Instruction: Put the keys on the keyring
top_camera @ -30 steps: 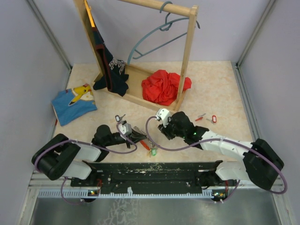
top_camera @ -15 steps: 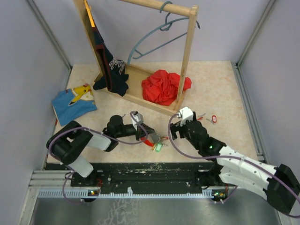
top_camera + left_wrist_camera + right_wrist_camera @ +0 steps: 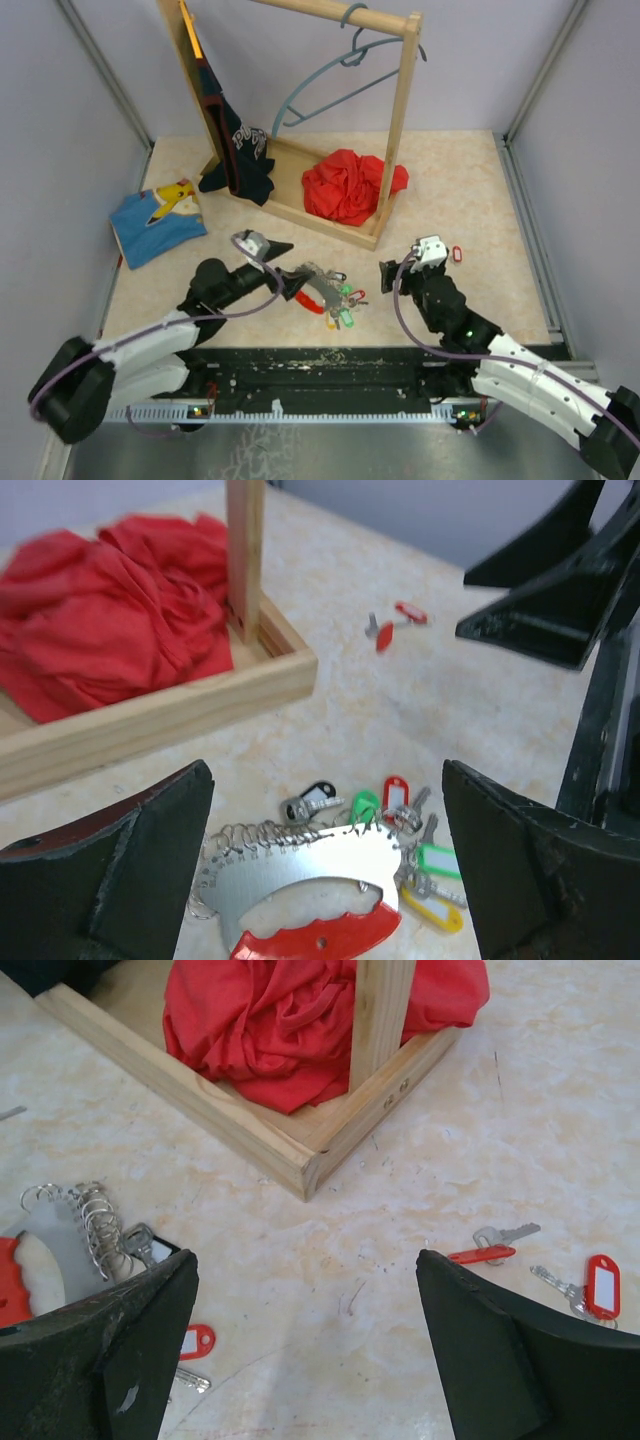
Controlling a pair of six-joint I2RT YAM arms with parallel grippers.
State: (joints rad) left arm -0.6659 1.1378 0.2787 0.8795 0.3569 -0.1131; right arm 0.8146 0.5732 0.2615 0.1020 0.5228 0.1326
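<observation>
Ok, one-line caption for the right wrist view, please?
Right gripper open, loose keys ahead to the right, keyring at the left edge, red cloth in the wooden rack base.

The left gripper (image 3: 327,810) gapes wide above the keyring (image 3: 310,905), red-headed keys (image 3: 385,633) lying well beyond.

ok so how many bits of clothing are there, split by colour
red: 1, the red cloth heaped on the base of the rack
blue: 1, the blue shirt lying flat at the left
navy: 1, the navy shirt hanging at the rack's left end
total: 3
</observation>
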